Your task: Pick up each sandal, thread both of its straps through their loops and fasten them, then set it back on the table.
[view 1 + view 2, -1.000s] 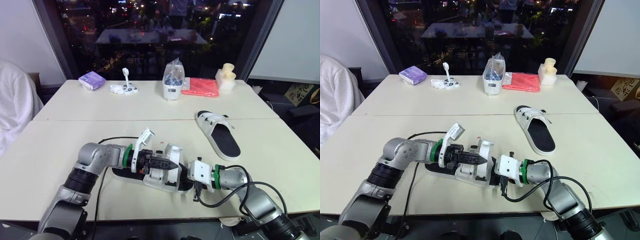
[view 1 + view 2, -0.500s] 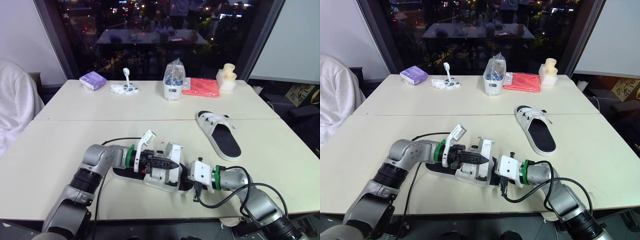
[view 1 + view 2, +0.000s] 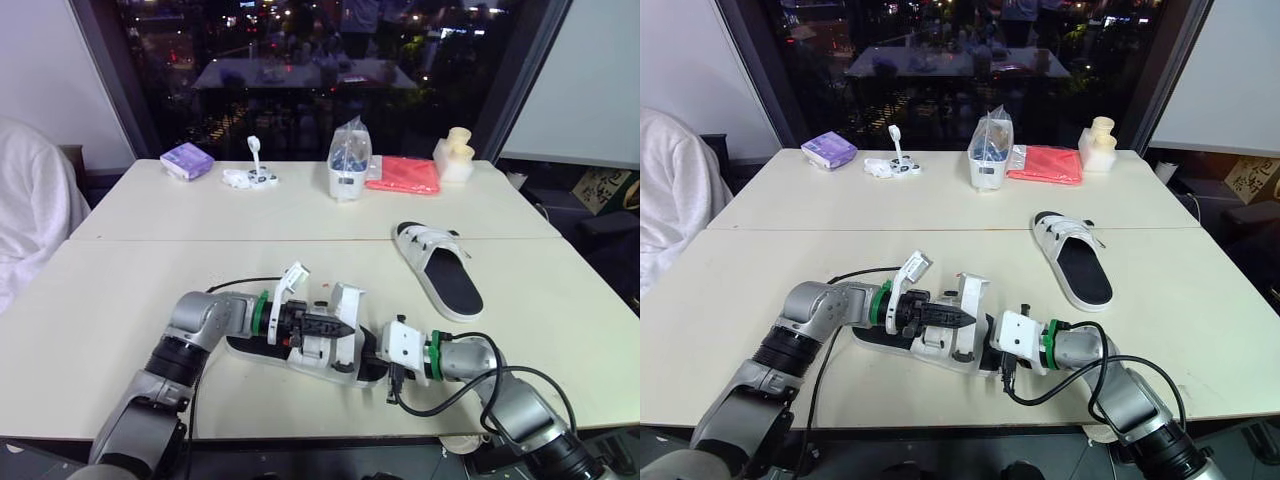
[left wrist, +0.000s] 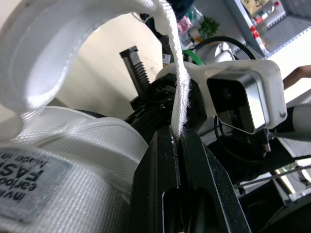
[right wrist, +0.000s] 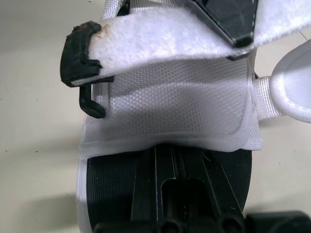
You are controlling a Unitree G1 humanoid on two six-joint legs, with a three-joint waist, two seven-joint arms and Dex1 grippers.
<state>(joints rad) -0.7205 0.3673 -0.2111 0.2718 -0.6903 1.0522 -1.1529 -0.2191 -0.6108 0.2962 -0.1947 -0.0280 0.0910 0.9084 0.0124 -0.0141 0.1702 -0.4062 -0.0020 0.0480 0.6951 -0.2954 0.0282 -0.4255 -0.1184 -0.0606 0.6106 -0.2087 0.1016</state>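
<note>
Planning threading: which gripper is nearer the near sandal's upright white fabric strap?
Left: left gripper pinches the white fabric strap; right gripper sits at the white sandal's black sole.

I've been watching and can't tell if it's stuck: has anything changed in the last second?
Barely. The left arm's elbow crept slightly inward; the left gripper stays shut on the white strap. The right gripper, the near sandal and the far sandal stayed put.

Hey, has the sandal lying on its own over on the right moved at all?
No. The sandal sits just as close to the table seam as before.
</note>
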